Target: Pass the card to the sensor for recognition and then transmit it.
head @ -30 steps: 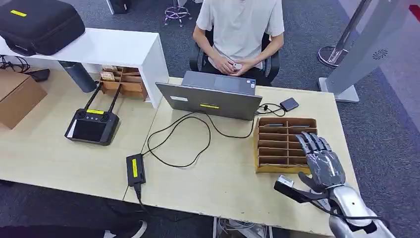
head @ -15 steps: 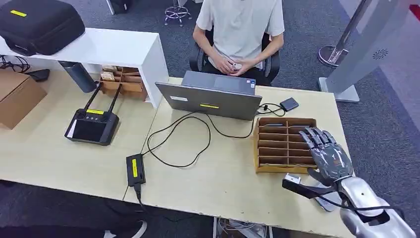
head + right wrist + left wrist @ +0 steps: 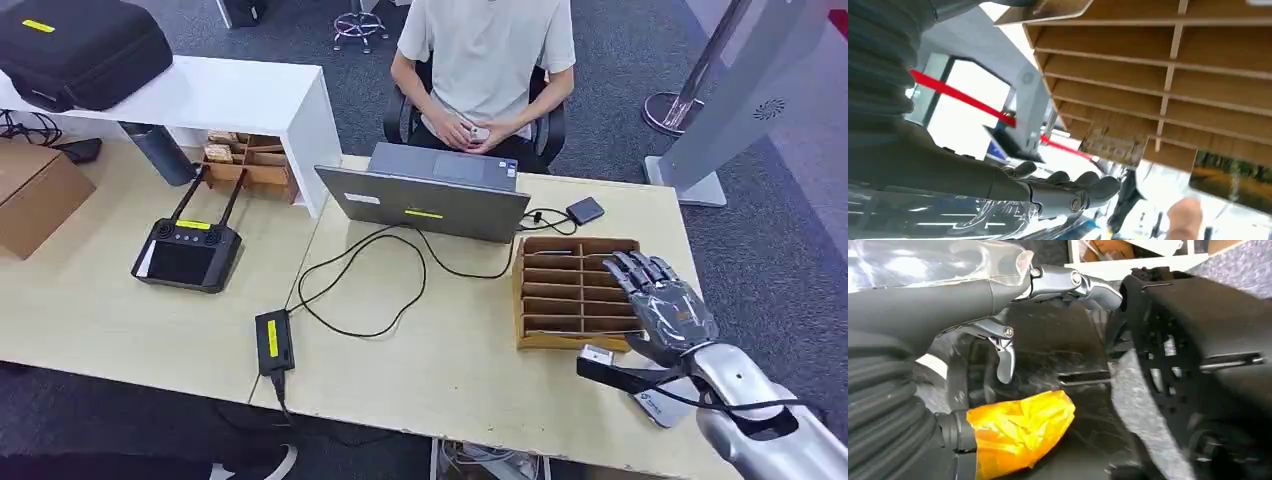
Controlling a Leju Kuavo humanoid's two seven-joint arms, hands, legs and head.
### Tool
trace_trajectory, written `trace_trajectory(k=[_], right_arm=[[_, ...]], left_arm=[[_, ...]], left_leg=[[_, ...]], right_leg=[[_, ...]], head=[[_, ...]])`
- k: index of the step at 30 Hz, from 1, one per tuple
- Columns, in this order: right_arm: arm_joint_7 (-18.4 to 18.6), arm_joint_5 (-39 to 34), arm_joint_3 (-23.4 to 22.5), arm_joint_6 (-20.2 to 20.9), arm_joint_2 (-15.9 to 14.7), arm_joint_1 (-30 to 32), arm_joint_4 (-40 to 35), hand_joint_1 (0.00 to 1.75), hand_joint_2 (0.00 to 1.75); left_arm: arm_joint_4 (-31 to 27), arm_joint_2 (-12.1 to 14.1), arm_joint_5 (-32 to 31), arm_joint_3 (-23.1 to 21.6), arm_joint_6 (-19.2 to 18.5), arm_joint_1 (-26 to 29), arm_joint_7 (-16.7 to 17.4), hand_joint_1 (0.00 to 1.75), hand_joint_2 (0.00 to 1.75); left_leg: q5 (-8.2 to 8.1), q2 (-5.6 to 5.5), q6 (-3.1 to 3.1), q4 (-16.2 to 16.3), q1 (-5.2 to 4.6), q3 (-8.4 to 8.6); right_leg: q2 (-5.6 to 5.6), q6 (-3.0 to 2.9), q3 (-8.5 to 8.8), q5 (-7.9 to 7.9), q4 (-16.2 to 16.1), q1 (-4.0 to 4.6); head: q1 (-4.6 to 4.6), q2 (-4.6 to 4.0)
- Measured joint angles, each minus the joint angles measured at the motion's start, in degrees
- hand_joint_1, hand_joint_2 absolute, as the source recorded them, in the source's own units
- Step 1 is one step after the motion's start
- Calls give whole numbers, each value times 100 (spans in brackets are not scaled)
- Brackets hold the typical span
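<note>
My right hand (image 3: 668, 312) hovers with fingers spread over the right end of the wooden slotted card holder (image 3: 560, 290), holding nothing. A thin card (image 3: 548, 252) lies in the holder's far slot. A flat white device (image 3: 660, 405) lies on the table under my right wrist. The small dark card sensor (image 3: 585, 210) sits beyond the holder, wired to the laptop (image 3: 425, 200). The right wrist view has my dark fingers (image 3: 1068, 192) close to the holder's dividers (image 3: 1158, 65). My left hand (image 3: 998, 300) hangs with fingers stretched and nothing in them.
A person (image 3: 485, 50) sits behind the laptop with hands together. A power brick (image 3: 272, 342) and looping cable lie mid-table, a black remote controller (image 3: 185, 255) to the left. A grey kiosk (image 3: 740, 90) stands off the table's far right corner.
My right hand has shifted slightly to the right, still over the holder's right end. The flat white device under my wrist has come into sight.
</note>
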Motion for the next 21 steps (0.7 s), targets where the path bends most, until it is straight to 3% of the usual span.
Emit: trace_trajectory(k=[4, 12, 13, 14, 21], right_arm=[[-55, -346, 228, 677, -173, -315, -44, 0, 175], [-88, -741, 719, 1105, -341, -805, -74, 0, 175], [-90, -788, 781, 1167, -345, -869, -63, 30, 175], [-90, -834, 842, 1219, -348, -927, -50, 175, 175], [-99, -1061, 1152, 1361, -396, -1250, -68, 175, 175]], left_arm=[[162, -33, -506, 0, -13, -83, 57, 0, 175], [459, -138, -1098, 72, -131, -141, 164, 0, 175], [494, -157, -1174, 81, -135, -161, 164, 0, 175], [521, -175, -1256, 83, -146, -192, 166, 0, 175], [599, -260, -1957, 194, -184, -264, 343, 0, 175]], left_leg=[[4, 1, -1, 0, 0, -1], [4, -3, -2, 0, 0, -1], [5, -3, -2, 0, 0, -1], [5, -8, -2, 0, 1, -1], [6, -8, -2, 1, 0, 4]], right_leg=[[0, 0, -1, 1, 0, 0], [-1, -1, -4, 0, 2, 0], [-1, -1, -5, 1, 3, 0], [-3, -1, -4, 1, 2, 1], [-3, -1, -1, 1, 1, 1]], head=[[4, 0], [2, 0], [0, 0], [2, 0], [-2, 0]])
